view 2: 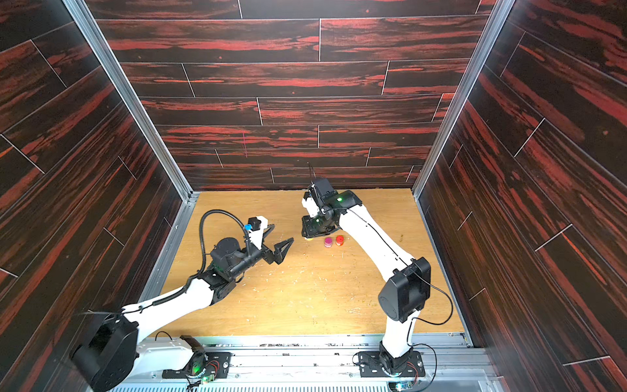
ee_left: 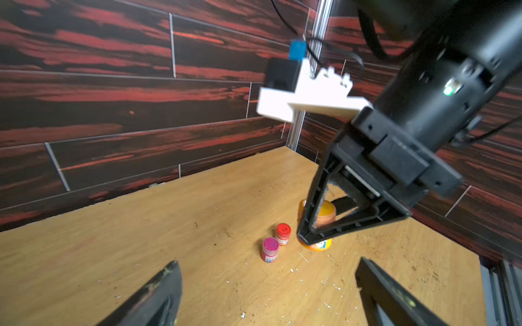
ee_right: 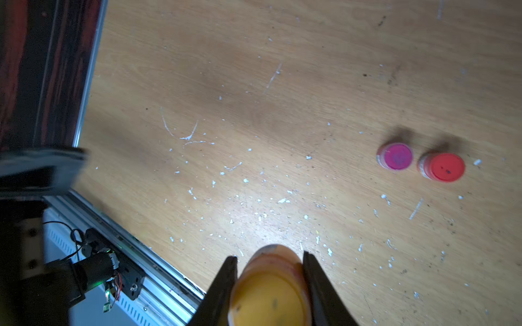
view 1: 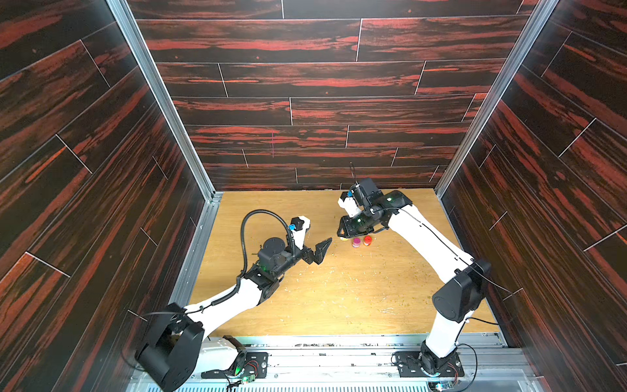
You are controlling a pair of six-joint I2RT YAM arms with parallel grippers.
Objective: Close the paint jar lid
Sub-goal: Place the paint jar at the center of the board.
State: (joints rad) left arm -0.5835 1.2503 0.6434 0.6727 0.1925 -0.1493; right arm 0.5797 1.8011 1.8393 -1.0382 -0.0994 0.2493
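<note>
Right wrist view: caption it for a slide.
Right end effector grips the yellow-lidded paint jar; capped pink jar and red jar stand nearby.

L end effector spread, R end effector clamped

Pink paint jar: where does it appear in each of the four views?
In a top view: pink jar, just right of centre.
In a top view: pink jar, near centre.
Left wrist: pink jar, lower middle.
Right wrist: pink jar, right of middle.
Shared landmark: red jar beside it.
</note>
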